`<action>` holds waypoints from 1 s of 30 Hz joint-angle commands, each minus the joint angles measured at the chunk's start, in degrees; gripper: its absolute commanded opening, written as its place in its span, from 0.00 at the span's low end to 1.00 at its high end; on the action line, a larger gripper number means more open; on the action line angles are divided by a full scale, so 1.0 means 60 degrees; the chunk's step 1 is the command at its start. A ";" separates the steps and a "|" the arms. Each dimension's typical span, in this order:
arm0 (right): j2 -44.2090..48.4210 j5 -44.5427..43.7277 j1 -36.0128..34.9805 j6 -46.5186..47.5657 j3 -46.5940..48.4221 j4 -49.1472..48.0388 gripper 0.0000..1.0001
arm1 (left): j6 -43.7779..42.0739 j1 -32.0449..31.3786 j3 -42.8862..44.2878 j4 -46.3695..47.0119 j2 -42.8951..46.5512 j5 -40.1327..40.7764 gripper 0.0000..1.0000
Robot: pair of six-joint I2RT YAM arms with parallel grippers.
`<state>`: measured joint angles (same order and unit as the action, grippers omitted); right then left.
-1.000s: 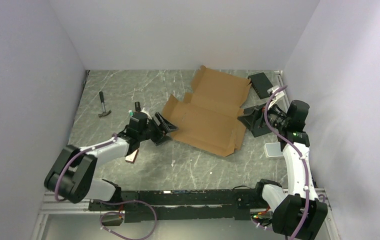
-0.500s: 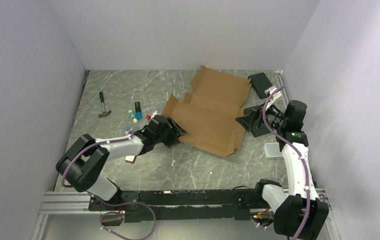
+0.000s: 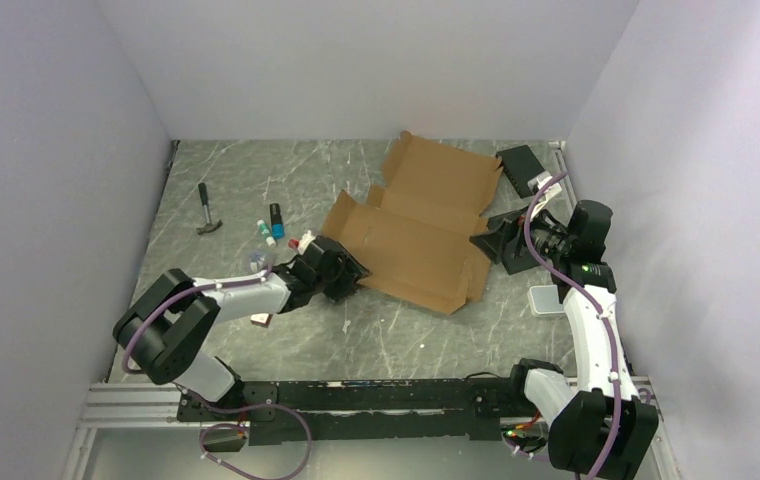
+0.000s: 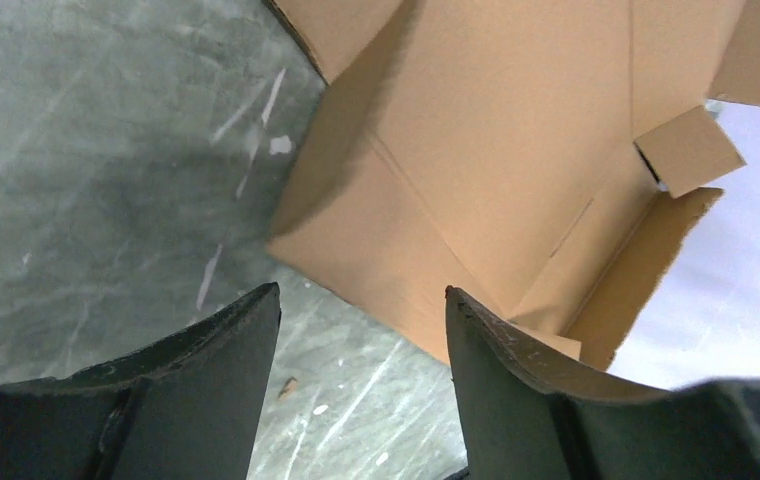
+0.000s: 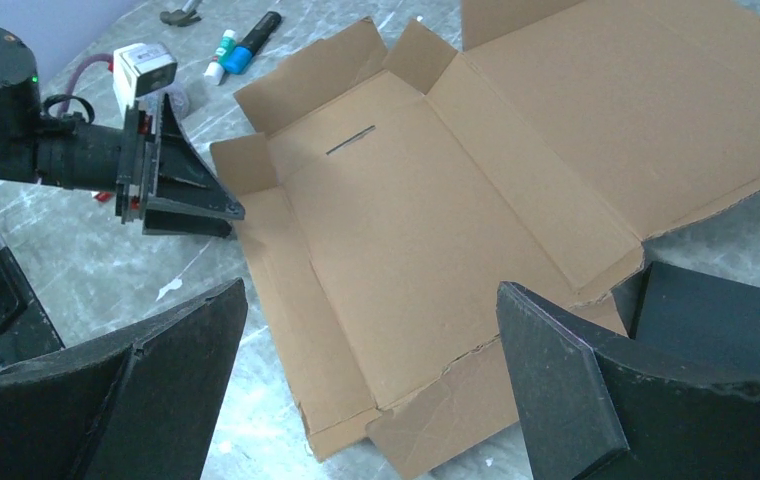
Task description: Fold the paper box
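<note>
Paper box lies unfolded, creased — left gripper, right gripper both agape, empty

The overhead camera looks down from high behind the near edge over the whole table. The left wrist camera sits low and close, the right one higher and farther off, both facing the shared paper box from opposite sides.

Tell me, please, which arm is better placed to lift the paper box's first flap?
Probably left: the left gripper, jaws open, is lined up on the paper box at its left flap edge; the right gripper, also open, looks farther back.
</note>
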<state>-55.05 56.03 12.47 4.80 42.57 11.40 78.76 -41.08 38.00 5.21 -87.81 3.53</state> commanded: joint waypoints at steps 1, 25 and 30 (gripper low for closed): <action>0.0118 0.0110 -0.0057 0.0222 0.0025 -0.0267 1.00 | 0.0493 -0.0142 -0.0124 -0.0290 0.0786 0.0527 0.67; 0.0120 0.0025 -0.0247 0.0371 0.0025 -0.0193 1.00 | 0.0859 -0.0067 -0.0577 0.2628 -0.1111 0.1370 0.26; 0.0136 0.0007 -0.0277 0.0463 0.0047 -0.0131 1.00 | -0.0473 0.0263 -0.0739 0.2803 -0.0469 0.1686 0.00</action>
<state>-55.05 55.79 11.14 5.85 42.57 11.49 83.83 -41.15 34.81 21.08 -94.06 8.97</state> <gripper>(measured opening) 0.997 0.082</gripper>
